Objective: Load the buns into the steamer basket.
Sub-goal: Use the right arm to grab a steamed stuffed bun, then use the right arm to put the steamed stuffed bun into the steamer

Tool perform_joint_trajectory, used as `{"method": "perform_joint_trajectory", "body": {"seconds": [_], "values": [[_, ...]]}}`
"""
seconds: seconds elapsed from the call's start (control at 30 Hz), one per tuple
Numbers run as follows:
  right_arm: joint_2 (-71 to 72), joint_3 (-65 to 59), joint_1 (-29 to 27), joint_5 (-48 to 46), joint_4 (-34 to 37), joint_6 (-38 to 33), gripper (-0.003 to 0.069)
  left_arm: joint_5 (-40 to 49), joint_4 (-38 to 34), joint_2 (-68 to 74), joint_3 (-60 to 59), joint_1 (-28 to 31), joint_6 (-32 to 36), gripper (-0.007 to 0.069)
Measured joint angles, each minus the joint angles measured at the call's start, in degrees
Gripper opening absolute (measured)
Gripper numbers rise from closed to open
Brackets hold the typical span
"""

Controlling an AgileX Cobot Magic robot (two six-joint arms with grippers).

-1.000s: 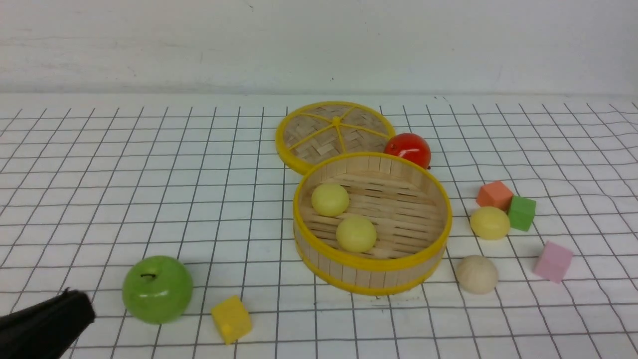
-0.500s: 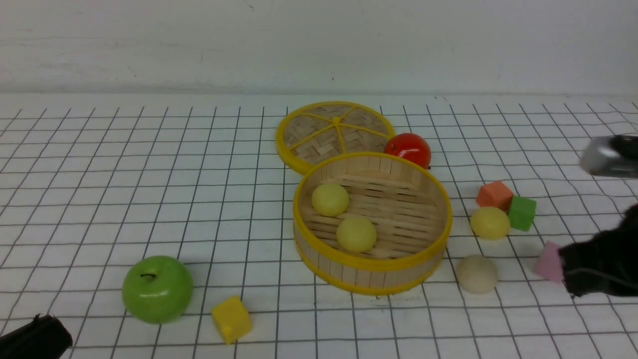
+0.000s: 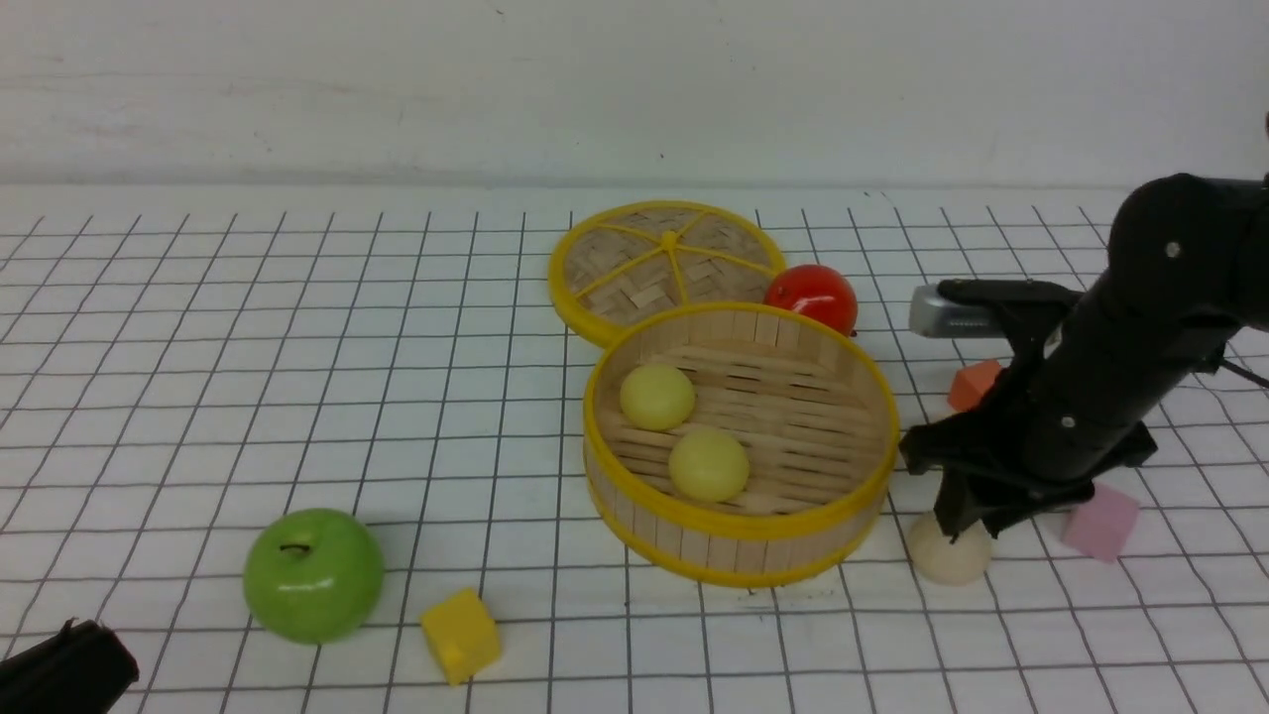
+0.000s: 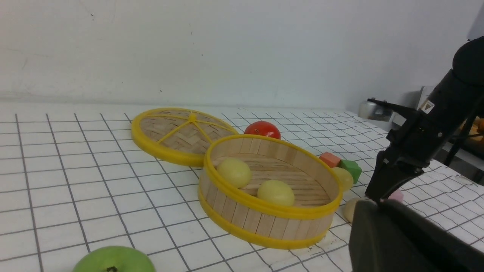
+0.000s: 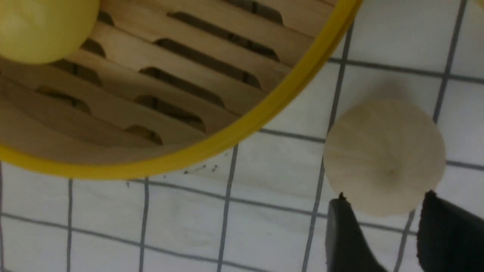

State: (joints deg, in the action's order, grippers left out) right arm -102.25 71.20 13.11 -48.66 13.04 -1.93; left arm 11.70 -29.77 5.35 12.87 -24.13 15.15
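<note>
The steamer basket (image 3: 739,535) stands mid-table with two pale yellow buns (image 3: 656,397) (image 3: 708,465) on its slatted floor. A beige-white bun (image 3: 949,563) lies on the table just right of the basket. My right gripper (image 3: 967,526) hangs directly over it, open, its fingertips (image 5: 340,206) straddling the bun's (image 5: 383,155) near edge without closing on it. A third yellow bun (image 4: 343,177) lies behind the right arm, hidden in the front view. My left gripper (image 3: 59,674) sits shut and empty at the front left corner.
The flat woven lid (image 3: 664,260) and a red fruit (image 3: 813,295) lie behind the basket. A green apple (image 3: 312,575) and yellow cube (image 3: 459,635) are at front left. Orange (image 3: 977,382), green (image 4: 351,169) and pink (image 3: 1100,521) cubes crowd the right arm.
The right arm has swept in from the right edge and come down over the beige-white bun. The left gripper has drawn back toward the front left corner.
</note>
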Motion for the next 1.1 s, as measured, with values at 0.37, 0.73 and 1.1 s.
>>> {"method": "perform_joint_trajectory", "body": {"seconds": [0.37, 0.73, 1.1], "values": [[-3.59, 0.34, 0.0, 3.63, -4.11, 2.56, 0.0259, 0.0, 0.82, 0.0, 0.0, 0.0, 0.0, -0.0013], [-3.59, 0.34, 0.0, 4.07, -4.21, 0.6, 0.0023, 0.0, 0.82, 0.0, 0.0, 0.0, 0.0, -0.0013], [6.56, 0.34, 0.0, -0.13, -2.61, -0.93, 0.0008, 0.0, 0.82, 0.0, 0.0, 0.0, 0.0, -0.0013]]}}
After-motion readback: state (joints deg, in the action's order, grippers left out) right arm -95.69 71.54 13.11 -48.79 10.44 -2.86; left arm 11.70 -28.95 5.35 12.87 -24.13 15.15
